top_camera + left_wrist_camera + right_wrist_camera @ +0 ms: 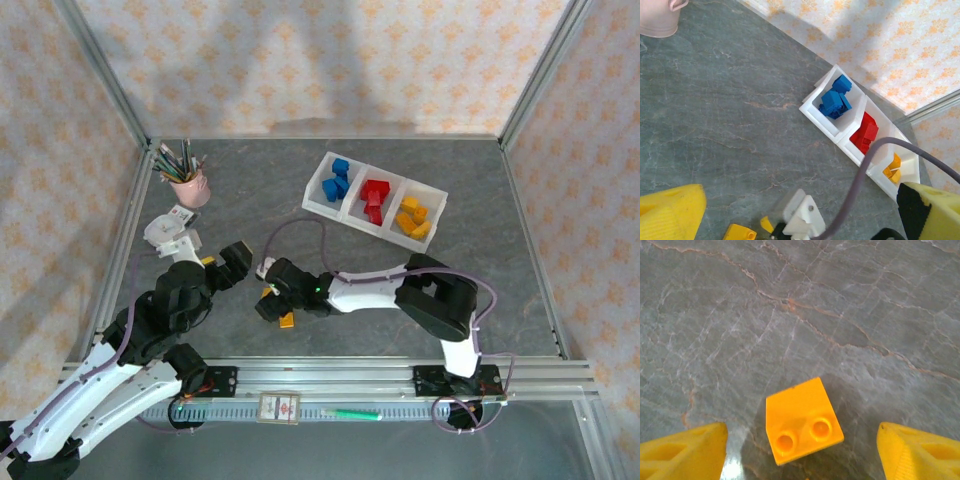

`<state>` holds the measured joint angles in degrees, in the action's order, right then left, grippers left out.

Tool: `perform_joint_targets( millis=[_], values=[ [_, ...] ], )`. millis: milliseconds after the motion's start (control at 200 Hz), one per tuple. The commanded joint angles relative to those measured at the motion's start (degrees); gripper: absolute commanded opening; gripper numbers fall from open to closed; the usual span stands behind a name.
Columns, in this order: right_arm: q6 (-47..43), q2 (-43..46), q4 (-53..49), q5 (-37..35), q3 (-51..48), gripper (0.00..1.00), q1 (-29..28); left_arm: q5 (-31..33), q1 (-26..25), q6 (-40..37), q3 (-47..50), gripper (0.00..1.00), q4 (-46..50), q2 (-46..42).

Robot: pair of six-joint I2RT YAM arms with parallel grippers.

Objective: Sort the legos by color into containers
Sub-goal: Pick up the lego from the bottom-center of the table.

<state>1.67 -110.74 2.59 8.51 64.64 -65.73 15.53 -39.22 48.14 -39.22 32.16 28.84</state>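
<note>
While the right fingers stand open astride the orange brick, judged light, stiff and slick, its flat sides should be gripped

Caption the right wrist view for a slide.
Open right pincer flanks a small yellow-orange plastic brick, untouched, on the grey marbled tabletop.
</note>
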Motion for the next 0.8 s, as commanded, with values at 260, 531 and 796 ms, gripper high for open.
perform_joint_targets(
  millis=[260, 531, 796],
  values=[
    [-2.3, -5.7, -2.0, -4.7, 6.2, 0.55, -0.1, 1.9, 0.5, -0.2, 0.9, 0.99, 0.6, 0.2],
    [-1.7, -4.3, -2.8, -5.6, 5.7, 0.37, -0.1, 1.5, 0.6, -0.2, 1.0, 0.99, -0.1, 0.4],
    [3.8, 2.9, -3.9, -7.1, 2.5, 0.33, 1.7, -0.2, 0.6, -1.8, -0.6, 0.99, -2.0, 2.4]
  ],
)
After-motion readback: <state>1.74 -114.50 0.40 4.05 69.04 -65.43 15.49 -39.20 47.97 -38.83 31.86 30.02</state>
